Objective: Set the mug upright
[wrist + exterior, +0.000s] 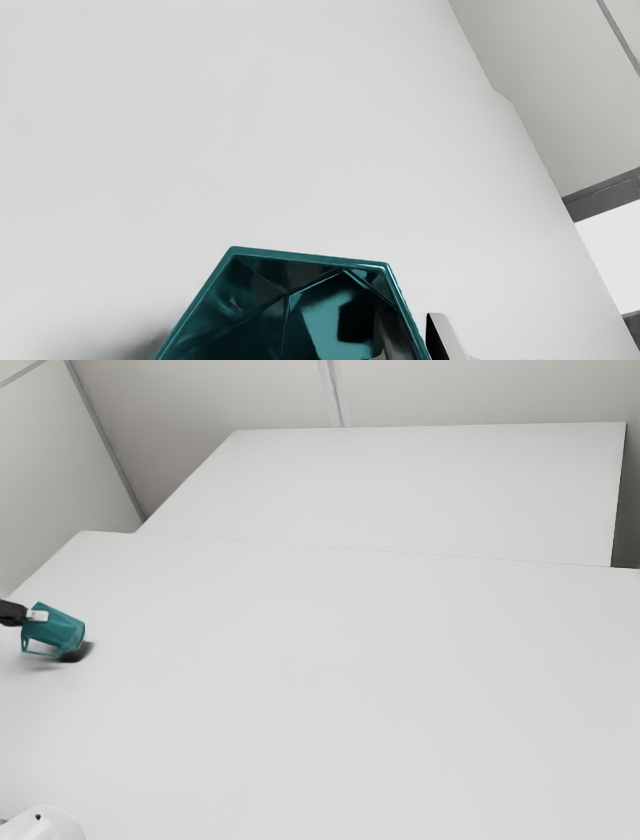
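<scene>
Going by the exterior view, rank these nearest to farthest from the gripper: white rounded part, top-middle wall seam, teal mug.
1. Teal mug: right at the gripper.
2. White rounded part: bottom-left corner.
3. Wall seam: top middle.

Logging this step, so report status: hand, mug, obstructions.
Hand closed on mug, one finger inside. Mug tilted, not upright. Possible snag: handle underneath, might catch table first.

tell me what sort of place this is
Probably a plain, lab-like room: a broad white flat-topped table, pale panels beyond it edged with thin grey strips, and a black two-finger pincer holding a teal faceted mug.
</scene>
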`<state>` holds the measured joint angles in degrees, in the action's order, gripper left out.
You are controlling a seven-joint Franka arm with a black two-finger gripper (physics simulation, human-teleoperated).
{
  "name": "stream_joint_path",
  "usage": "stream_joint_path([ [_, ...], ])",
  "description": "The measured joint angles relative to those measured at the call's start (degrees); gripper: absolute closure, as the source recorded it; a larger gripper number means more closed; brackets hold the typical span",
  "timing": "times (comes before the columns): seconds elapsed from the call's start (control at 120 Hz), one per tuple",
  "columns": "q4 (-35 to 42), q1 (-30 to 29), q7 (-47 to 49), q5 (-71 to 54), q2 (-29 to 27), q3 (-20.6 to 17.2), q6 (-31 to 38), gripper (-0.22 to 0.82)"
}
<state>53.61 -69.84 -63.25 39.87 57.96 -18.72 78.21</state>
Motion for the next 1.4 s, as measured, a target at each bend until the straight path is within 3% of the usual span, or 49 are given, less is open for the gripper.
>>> stream_joint_path([
  [0.192,2.82,2.53,1.32,-2.29,-6.84,0.22,-1.54,0.76],
  [0.433,3.18,14.88,4.97,-14.91,-17.61,0.64,-1.13,0.78],
  [0.525,7.75,20.4,6.84,-19.04,-22.44,2.8,1.18,0.78],
  [0.7,17.14,36.46,11.13,-21.99,-29.11,13.32,9.21,0.78],
  [0.892,36.26,47.66,15.74,-23.01,-40.75,18.06,22.57,0.78],
  [1.075,51.07,53.97,21.42,-27.34,-51.83,19.1,33.03,0.78],
  [1.4,66.68,61.14,30.06,-28.89,-58.24,19.18,50.01,0.78],
])
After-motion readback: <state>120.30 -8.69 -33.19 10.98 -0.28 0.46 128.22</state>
